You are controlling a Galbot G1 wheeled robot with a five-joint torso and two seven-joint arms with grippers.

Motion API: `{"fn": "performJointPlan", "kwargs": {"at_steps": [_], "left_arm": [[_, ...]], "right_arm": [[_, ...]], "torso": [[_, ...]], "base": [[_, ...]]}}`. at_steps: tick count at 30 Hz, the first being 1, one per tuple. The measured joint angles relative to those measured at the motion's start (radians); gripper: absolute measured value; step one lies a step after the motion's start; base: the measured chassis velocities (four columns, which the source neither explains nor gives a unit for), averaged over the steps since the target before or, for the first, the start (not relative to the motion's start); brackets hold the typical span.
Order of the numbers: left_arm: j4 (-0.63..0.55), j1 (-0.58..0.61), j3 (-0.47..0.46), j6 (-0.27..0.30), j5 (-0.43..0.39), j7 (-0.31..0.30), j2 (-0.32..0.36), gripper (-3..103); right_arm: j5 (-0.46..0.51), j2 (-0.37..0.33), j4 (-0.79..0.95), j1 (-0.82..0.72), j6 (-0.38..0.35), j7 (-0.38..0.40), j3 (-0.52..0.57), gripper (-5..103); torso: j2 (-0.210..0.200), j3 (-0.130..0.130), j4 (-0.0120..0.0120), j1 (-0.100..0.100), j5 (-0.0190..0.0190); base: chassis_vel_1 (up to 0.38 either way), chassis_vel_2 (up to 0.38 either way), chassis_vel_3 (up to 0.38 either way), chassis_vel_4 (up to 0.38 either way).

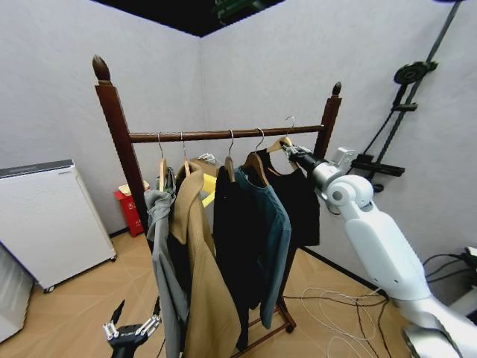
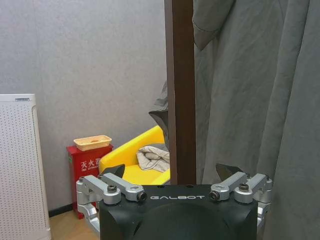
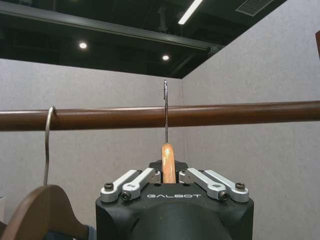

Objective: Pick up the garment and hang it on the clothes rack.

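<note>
Right pincer: I see my right pincer (image 1: pixel 289 151) raised at the right end of the rack, its fingers (image 3: pixel 150 176) closed on the neck of the light wooden hanger (image 3: pixel 168 162).
Garment: the black shirt-like top (image 1: pixel 302 198) hangs from that hanger at the far right of the row, just beside the right post.
Hook: in the right wrist view the hanger's thin metal hook (image 3: pixel 165 111) stands upright across the bar, its tip above it; I cannot tell whether it rests on the bar.
Clothes rack: the tall dark reddish-brown wooden rack (image 1: pixel 223 135) with two knobbed posts and one horizontal bar stands in the room corner on the tan floor.
Other clothes: left of the garment hang a blue-teal jacket (image 1: pixel 270 231), a long plain black coat (image 1: pixel 232 246), a tan coat (image 1: pixel 200 276) and a grey garment (image 1: pixel 164 261).
Left pincer: my left pincer (image 1: pixel 131 329) sits low, near the rack's left post, its fingers spread wide with nothing between them.
Behind: a red fire-extinguisher box (image 2: pixel 86 167) and a white perforated cabinet (image 1: pixel 48 220) stand by the far left wall.
</note>
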Motion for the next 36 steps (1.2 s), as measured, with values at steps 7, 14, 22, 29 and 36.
{"fn": "performJointPlan", "kwargs": {"at_steps": [7, 14, 22, 29, 36], "left_arm": [[0.000, 0.000, 0.000, 0.000, 0.000, 0.000, 0.000, 100], [0.000, 0.000, 0.000, 0.000, 0.000, 0.000, 0.000, 100], [0.000, 0.000, 0.000, 0.000, 0.000, 0.000, 0.000, 100], [0.000, 0.000, 0.000, 0.000, 0.000, 0.000, 0.000, 100], [0.000, 0.000, 0.000, 0.000, 0.000, 0.000, 0.000, 100]], "right_arm": [[0.022, -0.011, 0.032, -0.049, -0.003, 0.006, 0.025, 10], [0.026, -0.029, 0.089, -0.149, -0.003, 0.010, 0.081, 14], [0.010, -0.064, 0.209, -0.343, 0.069, 0.006, 0.231, 46], [-0.103, -0.054, 0.386, -0.656, 0.173, 0.115, 0.393, 68], [-0.216, 0.030, 0.560, -0.987, 0.242, 0.144, 0.579, 95]], "torso": [[0.000, 0.000, 0.0002, 0.000, -0.0001], [0.000, 0.000, 0.0000, 0.000, -0.0003], [-0.001, 0.000, 0.0002, 0.000, 0.0001], [-0.001, 0.000, -0.0004, 0.000, 0.0005], [-0.001, -0.001, 0.0001, 0.000, -0.0002]], "base": [[0.000, 0.000, 0.000, 0.000], [0.000, 0.000, 0.000, 0.000], [0.000, 0.000, 0.000, 0.000], [0.000, 0.000, 0.000, 0.000], [0.000, 0.000, 0.000, 0.000]]}}
